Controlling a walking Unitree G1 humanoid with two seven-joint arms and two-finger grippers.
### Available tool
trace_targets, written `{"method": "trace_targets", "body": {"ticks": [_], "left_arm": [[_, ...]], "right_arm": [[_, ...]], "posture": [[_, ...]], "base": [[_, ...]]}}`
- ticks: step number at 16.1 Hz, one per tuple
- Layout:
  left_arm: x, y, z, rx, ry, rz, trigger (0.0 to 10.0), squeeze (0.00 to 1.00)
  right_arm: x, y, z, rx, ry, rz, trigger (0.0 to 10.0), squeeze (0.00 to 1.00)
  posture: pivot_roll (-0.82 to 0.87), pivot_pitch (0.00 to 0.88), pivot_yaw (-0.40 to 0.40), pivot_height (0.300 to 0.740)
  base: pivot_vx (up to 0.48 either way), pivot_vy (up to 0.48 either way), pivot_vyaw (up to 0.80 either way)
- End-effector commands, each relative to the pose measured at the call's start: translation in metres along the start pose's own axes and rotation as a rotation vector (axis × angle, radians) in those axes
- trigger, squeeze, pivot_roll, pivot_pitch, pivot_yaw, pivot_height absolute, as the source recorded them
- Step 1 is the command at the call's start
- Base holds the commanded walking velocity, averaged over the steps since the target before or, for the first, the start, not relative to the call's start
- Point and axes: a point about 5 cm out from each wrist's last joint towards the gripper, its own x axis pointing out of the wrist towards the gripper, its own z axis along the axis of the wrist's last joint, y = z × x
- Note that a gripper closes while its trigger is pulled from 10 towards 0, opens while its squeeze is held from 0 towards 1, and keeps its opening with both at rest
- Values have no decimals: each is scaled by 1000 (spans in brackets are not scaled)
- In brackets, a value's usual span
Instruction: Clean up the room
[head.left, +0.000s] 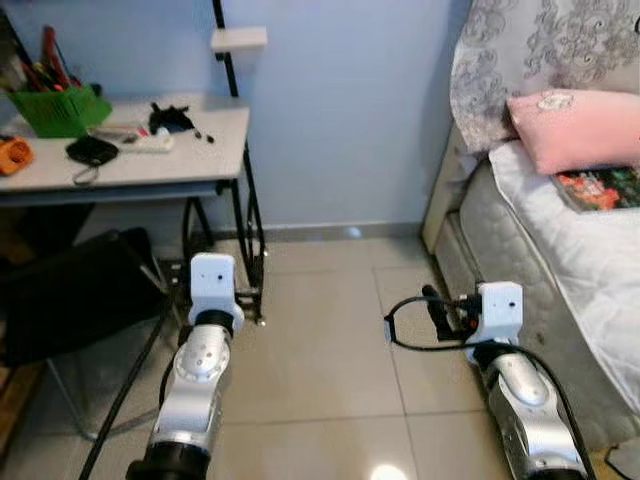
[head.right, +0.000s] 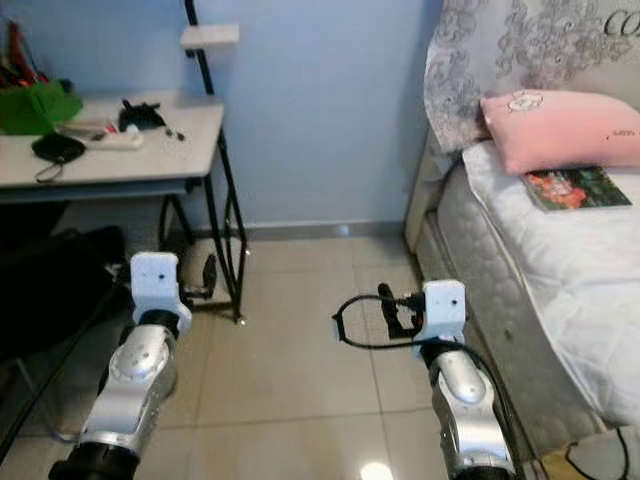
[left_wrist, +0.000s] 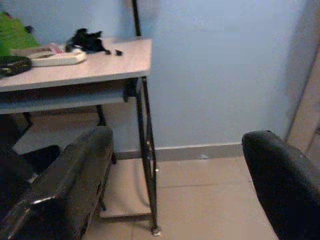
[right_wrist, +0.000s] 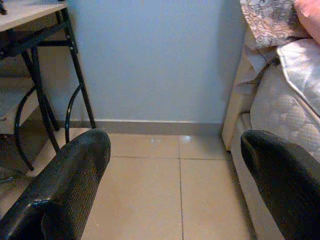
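Note:
Both arms are held low over the tiled floor (head.left: 320, 350), between a desk and a bed. In the left wrist view my left gripper (left_wrist: 180, 140) is open and holds nothing, facing the desk (head.left: 150, 170) leg and the blue wall. My right gripper (right_wrist: 175, 140) is also open and empty, facing the wall beside the bed (head.left: 590, 260). On the desk are a green basket (head.left: 60, 110), a black pouch (head.left: 92, 150), a white power strip (head.left: 150, 143), an orange object (head.left: 12, 155) and a small black item (head.left: 170, 117). A colourful book (head.left: 600, 187) lies on the bed below a pink pillow (head.left: 575, 125).
A black chair (head.left: 70, 290) stands under the desk at my left, close to the left arm. The desk's black metal legs (head.left: 250, 240) reach down to the floor ahead. A grey patterned cloth (head.left: 520, 50) hangs at the head of the bed. Open tile lies between desk and bed.

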Motion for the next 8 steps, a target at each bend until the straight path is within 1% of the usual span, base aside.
{"method": "trace_targets", "body": {"ticks": [1,3,4,5,7,8], "left_arm": [[3,7,5,2,-17,21,10000,0],[3,7,5,2,-13,22,10000,0],[3,7,4,-3,-9,24,10000,0],[4,7,4,-10,-6,23,10000,0],[7,7,6,-8,-10,17,10000,0],[9,7,7,-1,-15,12,10000,0]], "right_arm": [[1,5,0,-2,-8,16,10000,153],[0,6,-1,-4,-6,20,10000,149],[1,6,-1,-1,-4,18,10000,165],[2,7,-1,-9,-1,18,10000,192],[2,6,-1,2,-1,15,10000,204],[2,5,-2,-7,6,2,10000,176]], "posture": [[-197,0,56,740],[-197,0,57,740],[-197,0,58,740],[-195,0,55,740],[-187,0,53,740],[-185,0,50,740]], "base": [[398,266,0],[401,259,0],[428,0,0],[428,0,769],[441,0,744],[458,0,425]]}}
